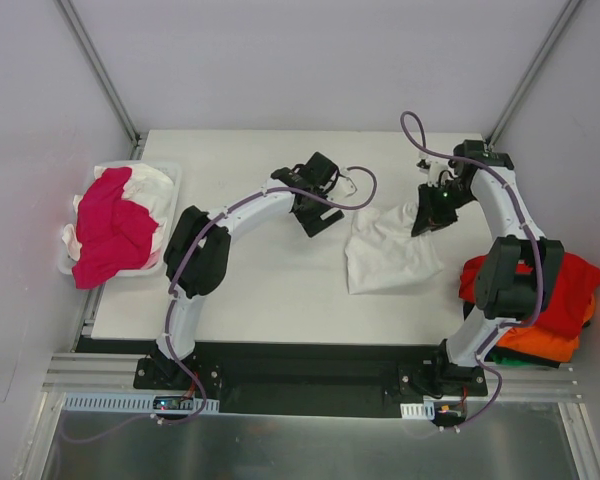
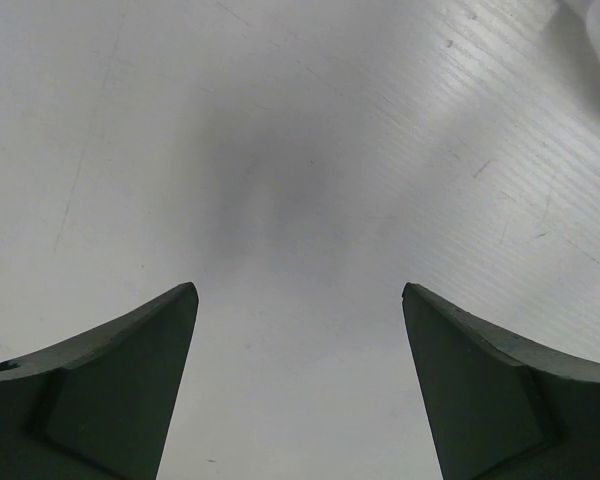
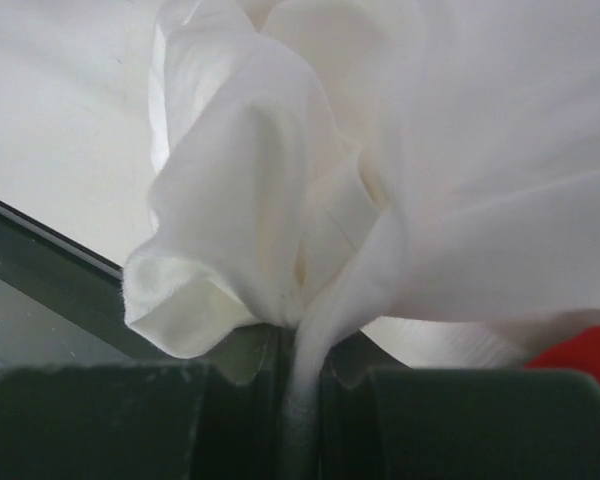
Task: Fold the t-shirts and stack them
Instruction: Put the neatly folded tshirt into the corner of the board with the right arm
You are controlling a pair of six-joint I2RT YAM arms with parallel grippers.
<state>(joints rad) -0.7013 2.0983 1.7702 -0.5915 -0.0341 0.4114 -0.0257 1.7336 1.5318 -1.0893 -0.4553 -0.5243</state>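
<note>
A white t-shirt (image 1: 388,255) lies crumpled on the table right of centre. My right gripper (image 1: 426,222) is shut on that shirt's upper right edge; in the right wrist view the gathered white cloth (image 3: 280,200) runs down between the pinched jaws of the gripper (image 3: 300,345). My left gripper (image 1: 315,216) hovers just left of the shirt, apart from it, and in its own view the gripper (image 2: 300,295) is open over bare table. A magenta-pink t-shirt (image 1: 110,235) lies on white ones in a bin at the left. Red (image 1: 570,285) and orange (image 1: 540,345) t-shirts are stacked at the right edge.
The white bin (image 1: 170,175) sits at the table's left edge. The table top (image 1: 250,290) ends at a black strip in front of the arm bases. Grey walls and slanted frame posts close in the back. A corner of red cloth (image 3: 580,355) shows beneath the right gripper.
</note>
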